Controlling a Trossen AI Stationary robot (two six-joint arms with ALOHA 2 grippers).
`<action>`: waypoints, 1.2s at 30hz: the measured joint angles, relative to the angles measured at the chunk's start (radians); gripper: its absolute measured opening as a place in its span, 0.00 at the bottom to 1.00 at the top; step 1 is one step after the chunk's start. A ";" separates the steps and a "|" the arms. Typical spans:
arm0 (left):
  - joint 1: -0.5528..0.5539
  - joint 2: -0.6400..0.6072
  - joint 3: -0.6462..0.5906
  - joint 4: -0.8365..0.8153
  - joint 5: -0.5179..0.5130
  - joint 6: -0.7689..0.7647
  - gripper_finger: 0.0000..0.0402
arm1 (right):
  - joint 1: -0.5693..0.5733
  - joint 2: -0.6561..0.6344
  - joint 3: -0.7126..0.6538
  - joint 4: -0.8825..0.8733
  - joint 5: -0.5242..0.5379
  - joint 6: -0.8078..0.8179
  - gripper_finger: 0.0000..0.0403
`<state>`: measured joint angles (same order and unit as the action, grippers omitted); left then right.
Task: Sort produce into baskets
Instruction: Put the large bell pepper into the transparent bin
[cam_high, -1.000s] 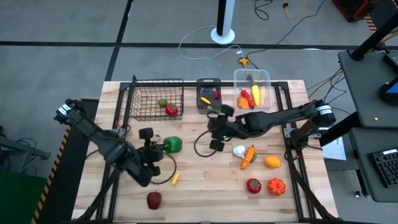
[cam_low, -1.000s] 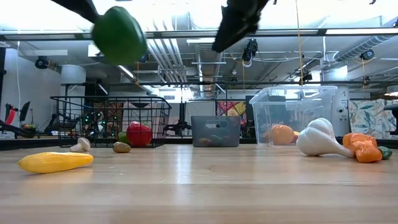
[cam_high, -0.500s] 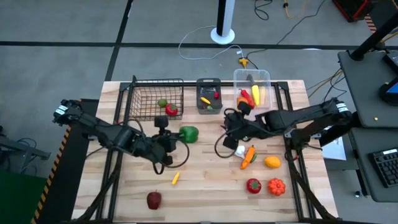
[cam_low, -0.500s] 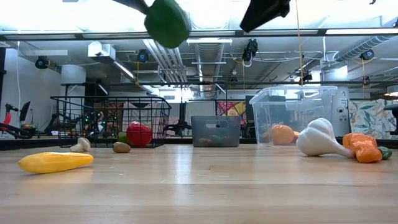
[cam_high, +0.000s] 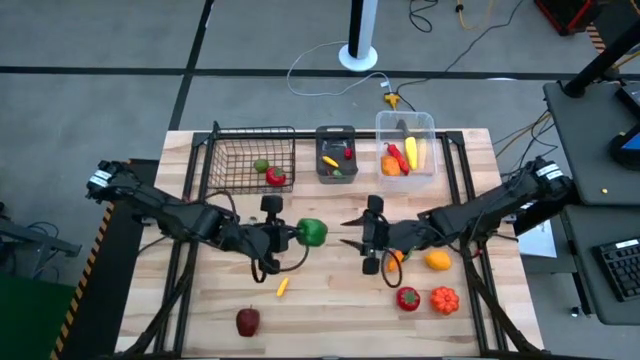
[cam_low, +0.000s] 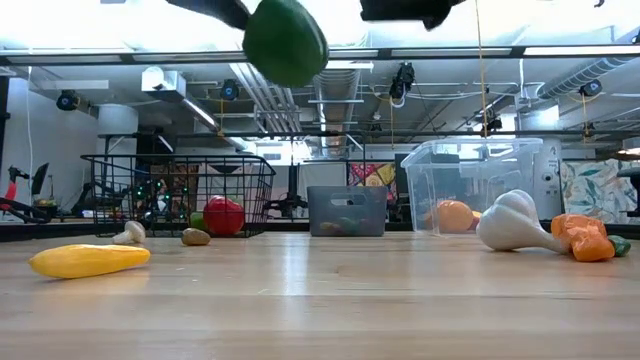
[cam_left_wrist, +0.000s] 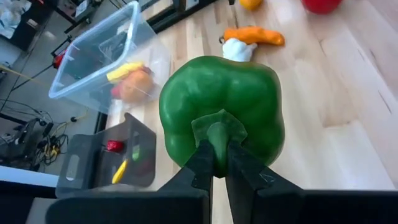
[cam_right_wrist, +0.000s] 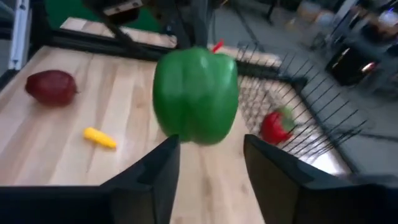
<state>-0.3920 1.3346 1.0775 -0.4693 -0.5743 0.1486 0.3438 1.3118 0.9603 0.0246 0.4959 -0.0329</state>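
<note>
Green pepper (cam_high: 312, 233) hangs above mid-table, its stem pinched between the closed fingers of the left gripper (cam_left_wrist: 216, 163); only the left wrist view shows that pinch. Facing it, the right gripper (cam_high: 351, 233) has its fingers (cam_right_wrist: 158, 174) apart and empty, a state plain in its own wrist view and from overhead, with the pepper just beyond. Overhead, the wire basket (cam_high: 231, 152) holds a red and a green piece, the grey bin (cam_high: 322, 134) small red and yellow ones, the clear tub (cam_high: 429, 124) red, yellow and orange ones. Loose on the wooden table (cam_high: 320, 310): a dark red apple (cam_high: 247, 321), a small yellow piece (cam_high: 282, 287), then a carrot (cam_high: 393, 259), partly under the right arm. No legible writing.
</note>
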 joint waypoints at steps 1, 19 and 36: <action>0.000 0.000 -0.013 0.009 0.000 -0.001 0.01 | -0.002 0.010 -0.002 -0.004 -0.018 0.022 0.46; 0.003 0.003 -0.029 0.068 -0.001 -0.003 0.01 | -0.056 0.168 0.228 -0.152 -0.057 0.009 0.92; 0.003 0.003 -0.030 0.093 -0.018 0.000 0.01 | -0.118 0.308 0.407 -0.360 -0.149 0.056 0.91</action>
<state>-0.3889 1.3380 1.0477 -0.3763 -0.5926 0.1482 0.2254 1.6197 1.3675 -0.3355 0.3474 0.0234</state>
